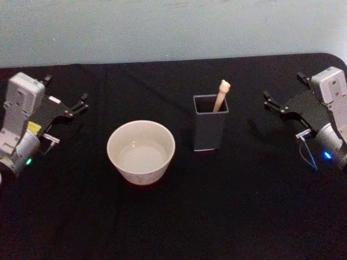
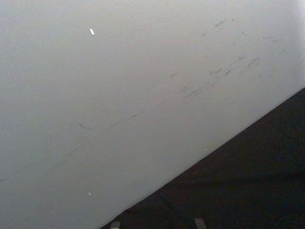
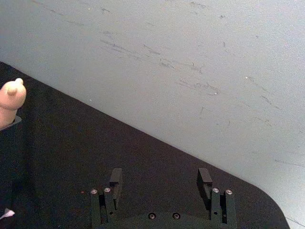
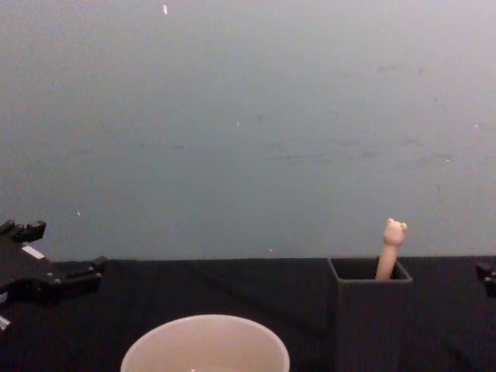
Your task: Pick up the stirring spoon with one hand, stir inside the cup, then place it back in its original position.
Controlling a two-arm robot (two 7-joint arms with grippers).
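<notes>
The stirring spoon (image 1: 222, 93) stands in the dark grey square holder (image 1: 209, 132) right of centre, its tan knobbed handle (image 4: 391, 242) leaning out of the top; shaft and bowl are hidden inside. The cream-white cup (image 1: 142, 174) sits to the holder's left, a short gap apart, and shows low in the chest view (image 4: 205, 341). My left gripper (image 1: 66, 89) rests open at the far left, well away from the cup. At the far right my right gripper (image 1: 283, 86) is open and holds nothing, with the spoon's knob (image 3: 12, 98) off to its side in the right wrist view.
A black cloth (image 1: 179, 216) covers the table, and a pale wall (image 1: 173, 27) runs right behind its far edge. The table's rounded far right corner (image 1: 331, 57) lies near the right arm.
</notes>
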